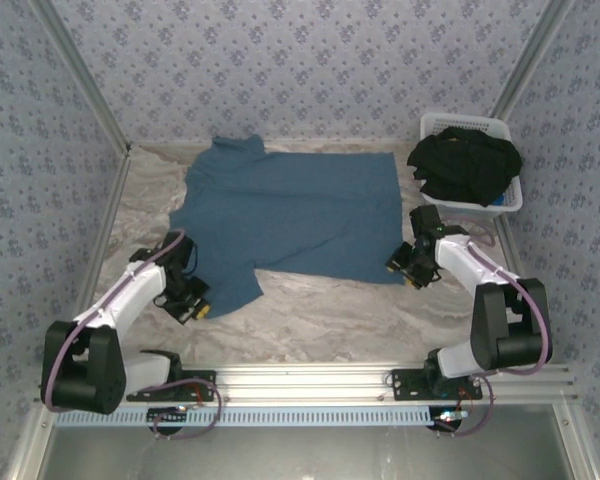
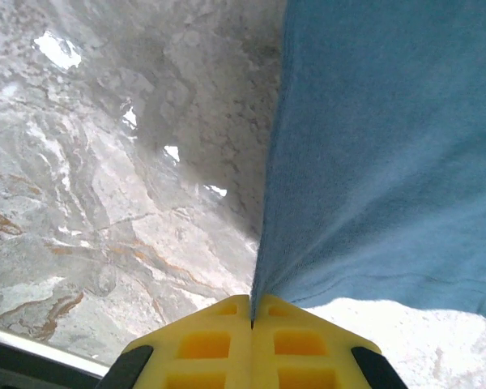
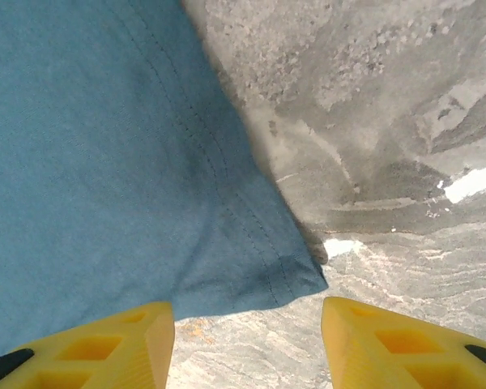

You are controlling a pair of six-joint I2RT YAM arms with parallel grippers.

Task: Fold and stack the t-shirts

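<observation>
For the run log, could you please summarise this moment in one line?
left gripper: shut on teal t-shirt edge | right gripper: open over hem corner

A spread t-shirt [image 1: 300, 215] is lying flat across the middle of the desk [image 1: 320, 310], its collar pointing toward 9 o'clock. A basket [image 1: 450, 120] is standing at the desk's 2 o'clock corner, near that shirt's edge, with a heap of shirts [image 1: 465, 165] lying in it and spilling over its rim. The left end effector [image 1: 193, 302] is sitting at the shirt's 7 o'clock edge, touching it. The right end effector [image 1: 403, 268] is hanging at its 4 o'clock corner.
</observation>
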